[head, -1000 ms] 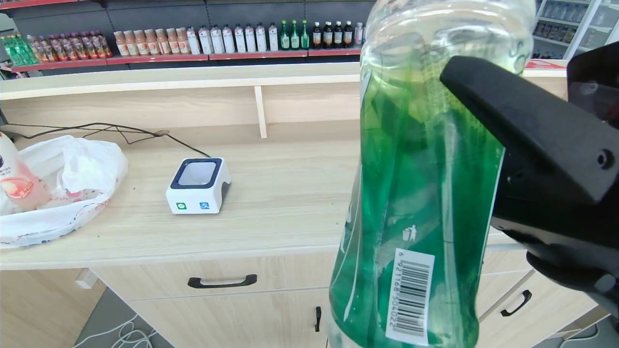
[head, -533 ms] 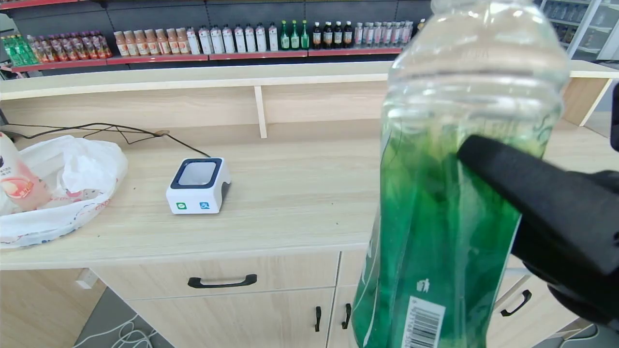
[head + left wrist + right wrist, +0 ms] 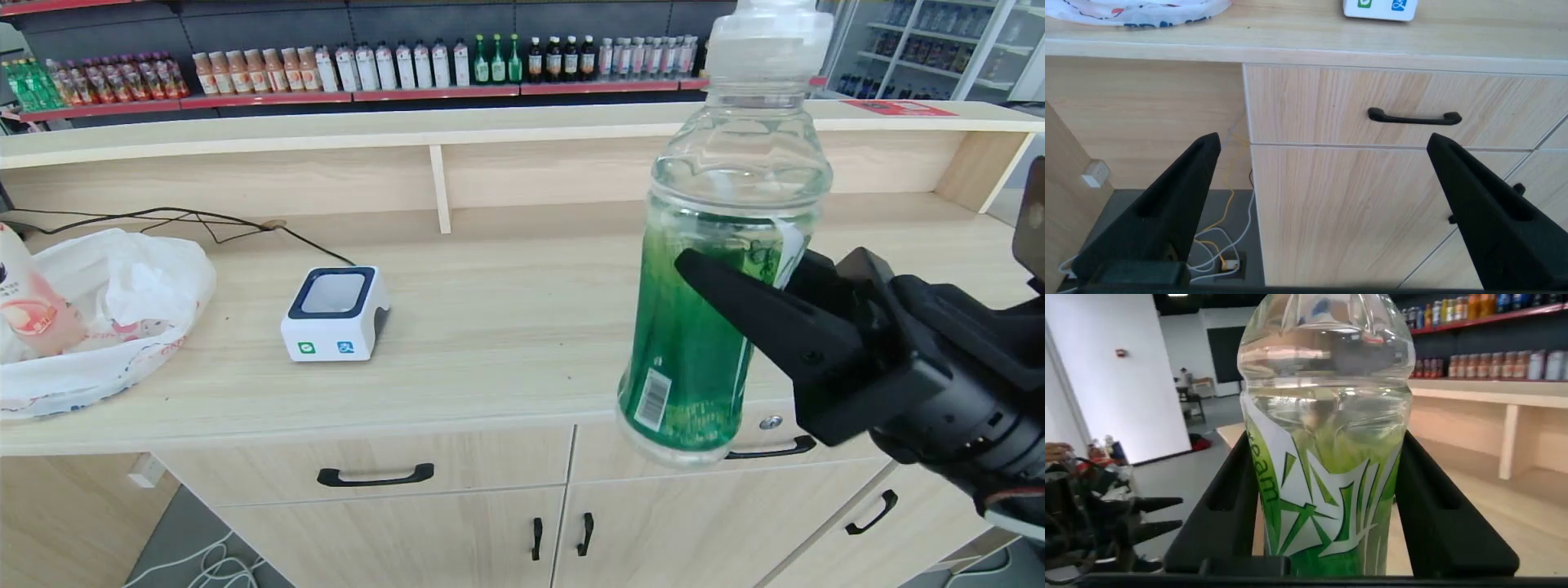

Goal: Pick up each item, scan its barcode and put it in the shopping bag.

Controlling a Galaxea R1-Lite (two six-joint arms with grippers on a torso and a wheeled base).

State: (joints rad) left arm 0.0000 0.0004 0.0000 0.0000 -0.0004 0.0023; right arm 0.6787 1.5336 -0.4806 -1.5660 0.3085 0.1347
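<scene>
**Green-labelled bottle held aloft in the right gripper**

The bottle (image 3: 718,269) is clear plastic with clear liquid inside, ribbed shoulders and a pale cap (image 3: 767,37). A green label wraps its lower body. Low on that label is a white barcode (image 3: 653,398), turned toward the head camera. In the right wrist view the label shows white leaf-like shapes on green (image 3: 1327,457).

The bottle hangs close to upright in the air, over the front edge of the counter (image 3: 506,327), off its surface. The right gripper (image 3: 743,265) clasps it at mid-height, one black finger on each side of the label.

The scanner (image 3: 335,313), a white box with a dark-framed window, sits on the counter well apart from the bottle, toward the robot's left. Farther left lies the bag (image 3: 106,327), white and crumpled, with a pink bottle (image 3: 28,302) in it.

The left gripper (image 3: 1323,147) is spread wide and holds nothing, low before the drawer (image 3: 1414,117).
</scene>
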